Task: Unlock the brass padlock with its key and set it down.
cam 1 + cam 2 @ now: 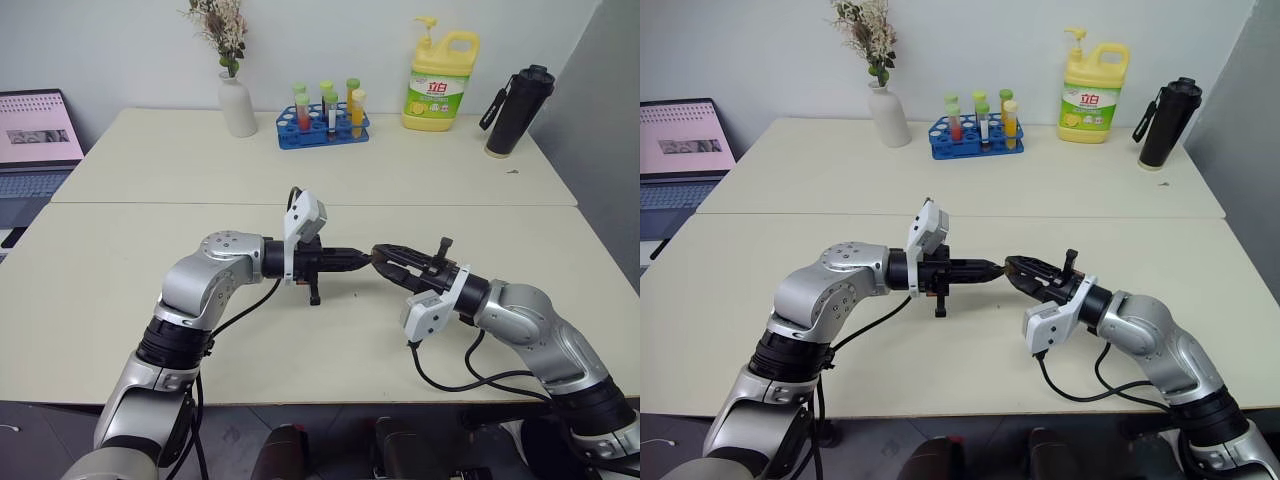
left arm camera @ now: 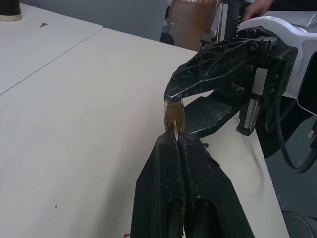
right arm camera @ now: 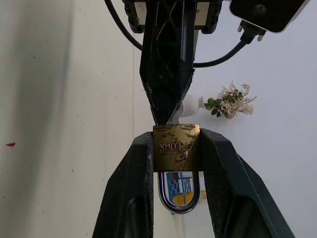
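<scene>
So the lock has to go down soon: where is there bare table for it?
The near table lies bare around both grippers, with most room to the left. The brass padlock sits in the right gripper. The far edge is crowded: vase, tube rack, soap jug, black bottle.

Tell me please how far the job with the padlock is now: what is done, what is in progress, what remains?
Done: the right gripper holds the brass padlock between its jaws, above the table. In hand: the left gripper is shut on the key, which meets the padlock's bottom; how deep it sits I cannot tell. Left: the shackle looks closed, so turning the key, opening it and setting the padlock down remain.
</scene>
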Tool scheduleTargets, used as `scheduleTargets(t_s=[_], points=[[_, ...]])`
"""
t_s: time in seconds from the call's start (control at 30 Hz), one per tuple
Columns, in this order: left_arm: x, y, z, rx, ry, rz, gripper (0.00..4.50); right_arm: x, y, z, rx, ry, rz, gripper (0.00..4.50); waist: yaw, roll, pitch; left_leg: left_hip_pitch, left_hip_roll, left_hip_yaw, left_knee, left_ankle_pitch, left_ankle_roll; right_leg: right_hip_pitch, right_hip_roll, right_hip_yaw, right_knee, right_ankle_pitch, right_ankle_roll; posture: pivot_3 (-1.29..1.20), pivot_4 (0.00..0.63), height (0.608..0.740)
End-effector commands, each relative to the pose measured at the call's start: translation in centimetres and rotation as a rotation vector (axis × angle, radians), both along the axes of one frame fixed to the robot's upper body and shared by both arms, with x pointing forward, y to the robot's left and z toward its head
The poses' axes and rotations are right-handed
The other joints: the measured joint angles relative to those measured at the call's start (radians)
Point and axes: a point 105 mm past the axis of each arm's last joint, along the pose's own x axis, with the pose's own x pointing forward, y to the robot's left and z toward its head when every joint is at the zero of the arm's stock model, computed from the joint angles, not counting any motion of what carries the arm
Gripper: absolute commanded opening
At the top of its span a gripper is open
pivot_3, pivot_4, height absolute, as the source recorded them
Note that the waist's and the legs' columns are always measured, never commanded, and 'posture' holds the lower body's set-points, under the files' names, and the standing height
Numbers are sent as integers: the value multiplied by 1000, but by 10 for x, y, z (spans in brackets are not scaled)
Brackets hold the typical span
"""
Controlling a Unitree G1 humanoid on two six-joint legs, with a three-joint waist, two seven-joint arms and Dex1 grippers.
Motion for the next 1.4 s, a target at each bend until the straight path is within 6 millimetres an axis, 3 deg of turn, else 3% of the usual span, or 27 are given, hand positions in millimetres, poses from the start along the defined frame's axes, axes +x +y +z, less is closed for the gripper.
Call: scheduleTargets(t_s=[0.03,0.27,0.53,0.8,0.9,1.1,1.27,1.4], points=[[-2,-6,16,-25,-99,-42,0,-6,7,9,7,-29,46,932,0,0,0,0,0,0,0,0,0,0,0,0,0,0,0,0,150,740],[-9,-6,12,51,-268,-112,0,-6,6,8,13,-10,47,932,0,0,0,0,0,0,0,0,0,0,0,0,0,0,-1,0,150,740],[-6,-11,17,76,-573,-135,0,-5,6,6,18,0,50,932,1,0,0,0,0,1,0,0,0,0,0,0,0,0,-1,0,150,740],[-2,-12,17,98,-744,-149,0,-5,7,7,21,-7,52,932,1,0,0,0,0,2,0,0,0,0,0,0,0,1,-1,0,150,740],[1,-12,17,100,-771,-137,0,-5,7,7,23,-7,51,932,1,0,0,0,0,2,0,0,0,0,0,0,0,1,-1,0,150,740],[5,-11,14,76,-652,-85,0,-4,6,7,26,-7,50,932,1,0,0,0,0,2,0,0,0,0,0,-1,0,0,-1,0,150,740],[7,-7,16,50,-566,-57,1578,-4,7,9,25,-14,54,932,0,0,0,0,0,1,0,0,0,0,0,-1,0,0,-1,0,150,740],[9,-1,16,35,-340,-15,2805,-1,5,9,15,-15,52,932,0,0,0,0,0,1,0,0,0,0,0,-1,0,0,0,0,150,740]])
